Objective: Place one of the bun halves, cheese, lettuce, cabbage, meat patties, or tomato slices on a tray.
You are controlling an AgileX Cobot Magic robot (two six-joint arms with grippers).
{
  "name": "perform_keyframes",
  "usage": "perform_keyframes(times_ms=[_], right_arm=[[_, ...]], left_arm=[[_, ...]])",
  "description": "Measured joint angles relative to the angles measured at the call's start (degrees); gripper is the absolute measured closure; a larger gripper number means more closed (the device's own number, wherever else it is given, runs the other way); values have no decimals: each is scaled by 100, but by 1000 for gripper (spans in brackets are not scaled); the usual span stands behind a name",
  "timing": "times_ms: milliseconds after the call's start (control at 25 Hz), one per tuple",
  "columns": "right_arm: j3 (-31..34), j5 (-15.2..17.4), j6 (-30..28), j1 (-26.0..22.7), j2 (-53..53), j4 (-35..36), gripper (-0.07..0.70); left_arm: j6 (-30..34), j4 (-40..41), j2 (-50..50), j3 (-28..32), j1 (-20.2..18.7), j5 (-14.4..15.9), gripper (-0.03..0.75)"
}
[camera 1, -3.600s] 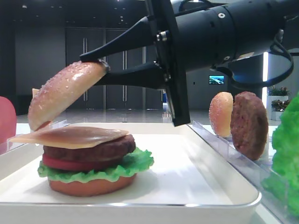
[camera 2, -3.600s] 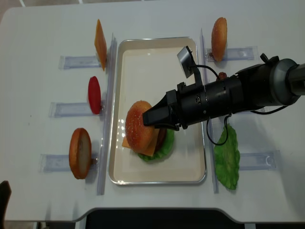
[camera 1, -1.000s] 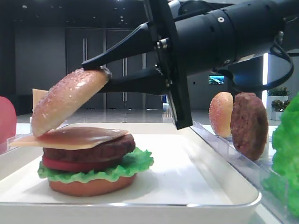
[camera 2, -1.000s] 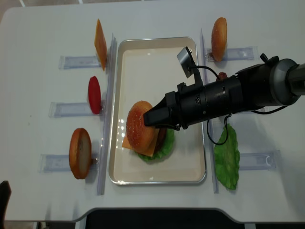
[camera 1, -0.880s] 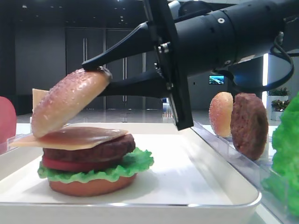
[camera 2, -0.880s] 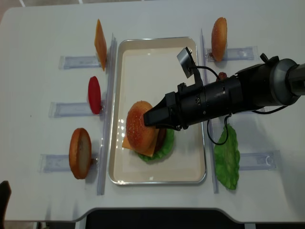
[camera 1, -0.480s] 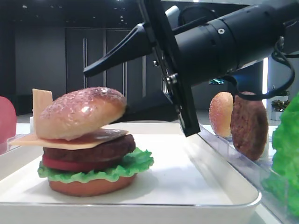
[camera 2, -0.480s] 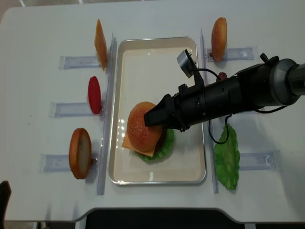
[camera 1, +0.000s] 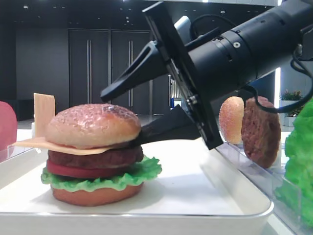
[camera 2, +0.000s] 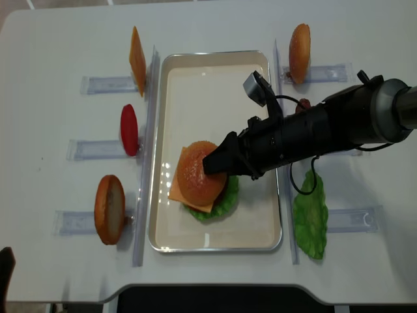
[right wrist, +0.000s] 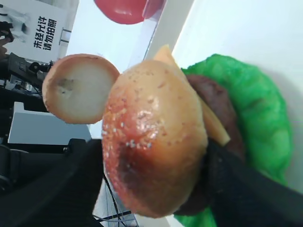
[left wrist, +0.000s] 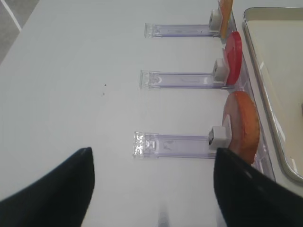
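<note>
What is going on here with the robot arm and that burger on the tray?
The right gripper has its jaws open around the top bun half, which sits on a stack of cheese, meat patty, tomato slice, lettuce and bun base on the white tray. Spare ingredients stand in clear racks on both sides. The left gripper hangs open over the table, idle.

Right hand [camera 1: 128, 113] spread, angled down.

Bright overhead light; dim backdrop; fingers blurred in wrist views.
</note>
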Motion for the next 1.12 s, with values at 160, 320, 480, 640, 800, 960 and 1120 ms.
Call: perform_keyframes(times_ms=[160, 320, 480, 640, 800, 960, 1120], right_arm=[[0, -108, 0, -116, -126, -167, 197], [0, -349, 0, -156, -326, -302, 183], [0, -450, 0, -170, -586, -403, 165], [0, -633, 0, -170, -1041, -594, 162], [0, -1106, 94, -170, -1640, -1407, 162], [0, -1400, 738, -351, -2099, -2362, 162], [0, -1455, 1551, -982, -2433, -3264, 162]], left_arm=[[0, 0, 0, 0, 0, 0, 118], [0, 0, 0, 0, 0, 0, 118], [0, 0, 0, 0, 0, 0, 118], [0, 0, 0, 0, 0, 0, 118], [0, 0, 0, 0, 0, 0, 118], [0, 0, 0, 0, 0, 0, 118], [0, 0, 0, 0, 0, 0, 118]])
